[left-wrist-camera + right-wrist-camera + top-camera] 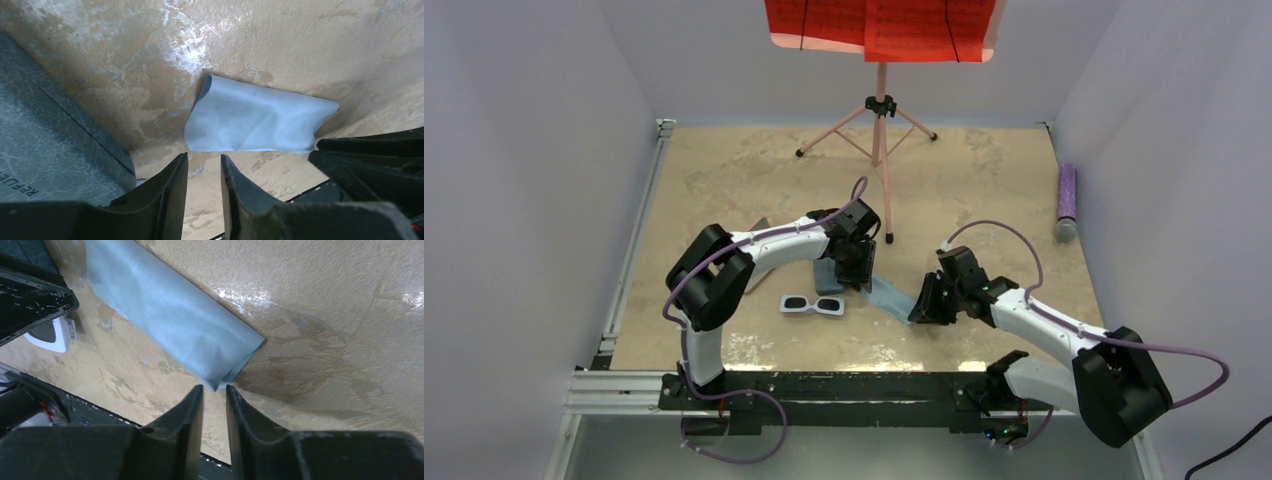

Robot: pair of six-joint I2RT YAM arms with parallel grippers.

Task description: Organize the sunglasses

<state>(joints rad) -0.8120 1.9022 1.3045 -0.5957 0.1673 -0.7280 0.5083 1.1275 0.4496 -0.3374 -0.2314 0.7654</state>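
Near the worktop's (984,180) front edge, left of centre: white sunglasses (812,304) lying flat, long axis left-right. Just behind, grey case (45,140), print partly legible: "REFUE". Beside it, left gripper (204,157) slightly parted, empty. Rightward, blue cloth (170,315), its corner at right gripper (215,388), narrowly parted, nothing pinched.

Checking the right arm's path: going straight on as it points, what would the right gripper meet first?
Most likely the corner of the light blue cloth, lying just past the tips of the right gripper, though depth is unclear.
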